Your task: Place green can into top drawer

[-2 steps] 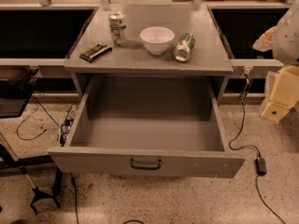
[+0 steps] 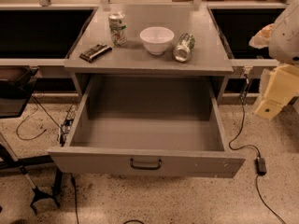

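The green can [image 2: 183, 47] lies on its side on the grey cabinet top [image 2: 140, 59], to the right of a white bowl [image 2: 156, 39]. The top drawer [image 2: 147, 161] is pulled wide open below it, with a dark pull handle [image 2: 145, 164] on its front panel, and nothing shows inside. My gripper [image 2: 273, 94] hangs at the right edge of the view, beside the cabinet's right side, above counter height and well apart from the can. It holds nothing that I can see.
A mostly white can [image 2: 117, 28] stands upright at the back left of the top. A flat dark object [image 2: 95, 52] lies near the left front edge. Cables and a power brick [image 2: 260, 165] lie on the speckled floor at right. A dark stand [image 2: 28, 171] is at left.
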`<state>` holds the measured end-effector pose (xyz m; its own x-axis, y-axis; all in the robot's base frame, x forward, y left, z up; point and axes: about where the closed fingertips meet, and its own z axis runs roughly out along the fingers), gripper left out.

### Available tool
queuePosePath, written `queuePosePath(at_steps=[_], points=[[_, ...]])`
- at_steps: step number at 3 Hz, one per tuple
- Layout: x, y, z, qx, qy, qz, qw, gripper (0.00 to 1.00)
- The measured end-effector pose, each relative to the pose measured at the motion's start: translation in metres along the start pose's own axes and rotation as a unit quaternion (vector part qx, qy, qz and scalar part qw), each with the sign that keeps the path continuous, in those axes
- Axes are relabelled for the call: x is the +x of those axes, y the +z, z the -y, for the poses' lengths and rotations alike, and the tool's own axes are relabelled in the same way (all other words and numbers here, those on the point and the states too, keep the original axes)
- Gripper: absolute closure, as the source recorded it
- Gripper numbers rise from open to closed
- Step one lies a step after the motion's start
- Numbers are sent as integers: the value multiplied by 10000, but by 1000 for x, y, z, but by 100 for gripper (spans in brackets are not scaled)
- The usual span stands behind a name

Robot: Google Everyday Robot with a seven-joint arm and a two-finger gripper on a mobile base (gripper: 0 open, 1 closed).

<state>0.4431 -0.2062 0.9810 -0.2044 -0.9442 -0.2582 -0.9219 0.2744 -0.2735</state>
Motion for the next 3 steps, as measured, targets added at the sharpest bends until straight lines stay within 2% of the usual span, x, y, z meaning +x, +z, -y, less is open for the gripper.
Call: queuePosePath(at_steps=[1,2,3], points=[[-26,20,21,89,222,520,9984,0],[-55,53,56,88,774,1059,9913,0],[-76,88,91,-84,1899,1603,9686,0]])
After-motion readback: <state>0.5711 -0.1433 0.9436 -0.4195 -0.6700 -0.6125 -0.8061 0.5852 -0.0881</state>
